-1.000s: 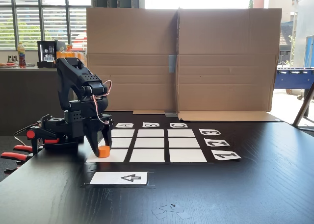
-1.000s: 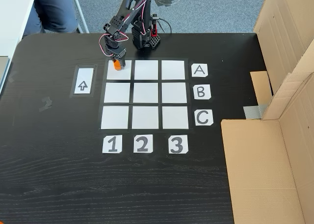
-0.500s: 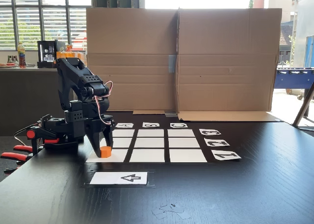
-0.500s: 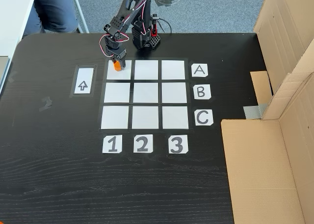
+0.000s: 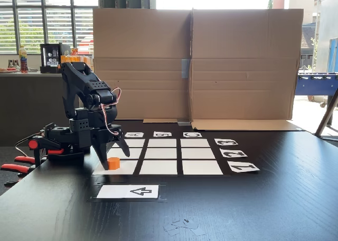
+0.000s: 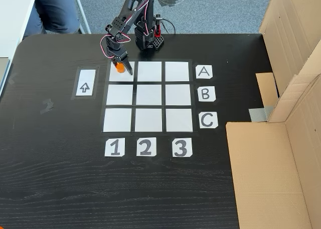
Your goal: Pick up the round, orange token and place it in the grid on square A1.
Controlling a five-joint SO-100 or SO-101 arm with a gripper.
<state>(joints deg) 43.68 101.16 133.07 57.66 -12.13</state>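
You are seeing the token [image 5: 113,163], a short bright orange cylinder, sitting on square A1 [image 6: 122,76] at the grid's [image 6: 148,96] 11 o'clock corner. The gripper [image 5: 114,157] fingers are standing spread wide around it, gripping nothing.

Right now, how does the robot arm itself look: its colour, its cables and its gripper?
The arm is matte black plastic with blocky segments. Thin red and white cables loop beside its upper joints. The gripper has two tapering black fingers. Red-handled clamps sit at its base.
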